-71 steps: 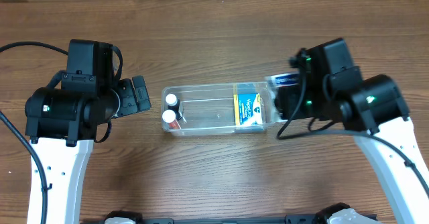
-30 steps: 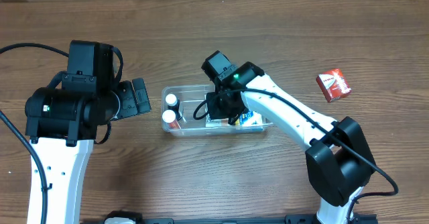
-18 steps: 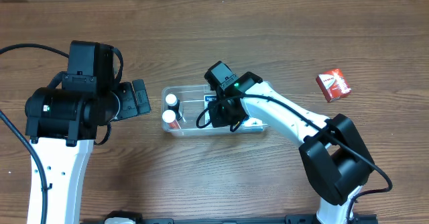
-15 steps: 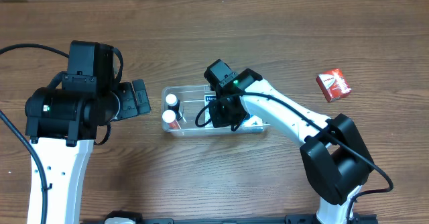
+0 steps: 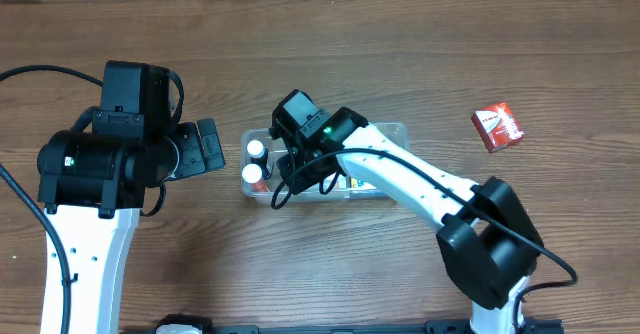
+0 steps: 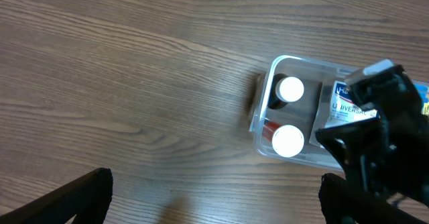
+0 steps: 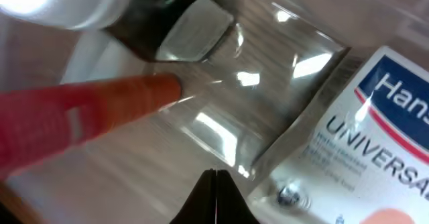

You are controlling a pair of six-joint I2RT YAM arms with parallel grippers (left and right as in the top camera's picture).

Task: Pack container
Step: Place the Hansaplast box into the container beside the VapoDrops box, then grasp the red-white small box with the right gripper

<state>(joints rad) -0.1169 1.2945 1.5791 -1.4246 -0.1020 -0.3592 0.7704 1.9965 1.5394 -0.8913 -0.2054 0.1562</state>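
Note:
The container (image 5: 392, 134) is a clear plastic bin lying lengthwise at the table's middle. Two white-capped bottles (image 5: 256, 150) stand at its left end, one dark and one red (image 7: 74, 123). A white box with blue print (image 7: 375, 137) lies in it further right. My right gripper (image 5: 303, 169) is down inside the container next to the bottles, shut, with its tips (image 7: 216, 184) pressed together and nothing between them. My left gripper (image 5: 208, 146) hangs open just left of the container, apart from it; the container's left end (image 6: 260, 125) shows ahead of it in the left wrist view.
A small red box (image 5: 497, 126) lies on the wooden table at the far right. The right arm stretches diagonally over the container's right half and hides part of what is inside.
My right gripper, now shut, came in from the container's right end and has slid left along the inside to beside the bottles. The left arm has not moved.

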